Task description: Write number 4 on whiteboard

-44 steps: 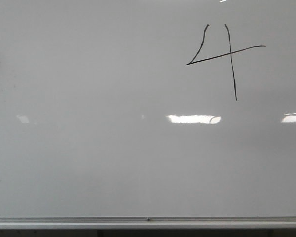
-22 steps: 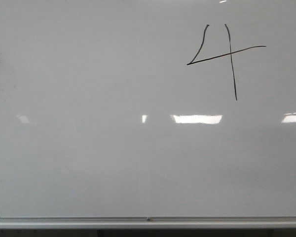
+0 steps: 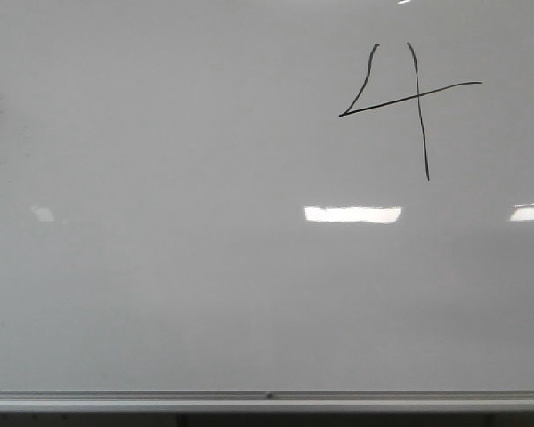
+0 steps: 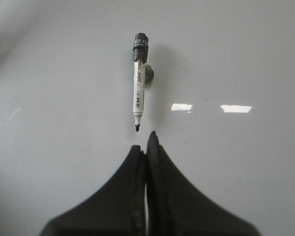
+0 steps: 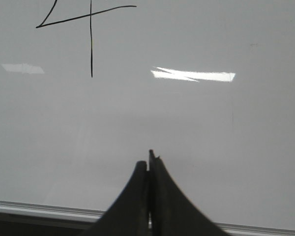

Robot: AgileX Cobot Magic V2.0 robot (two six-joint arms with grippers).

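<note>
Front view: number 4 (image 3: 408, 100) drawn at upper right of the whiteboard (image 3: 178, 294). Left wrist view: left gripper (image 4: 146, 142) jaws clenched, empty; marker (image 4: 138, 81) lying just beyond, uncapped. Right wrist view: right gripper (image 5: 150, 161) jaws clenched, empty; 4 at upper left.

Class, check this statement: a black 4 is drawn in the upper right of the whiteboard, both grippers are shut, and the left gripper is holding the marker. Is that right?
Not quite. The 4 does sit upper right on the whiteboard, and both grippers are shut, but the left gripper holds nothing. The left wrist view shows the marker lying on the board, just clear of the closed fingertips. The right gripper is empty as well.
</note>
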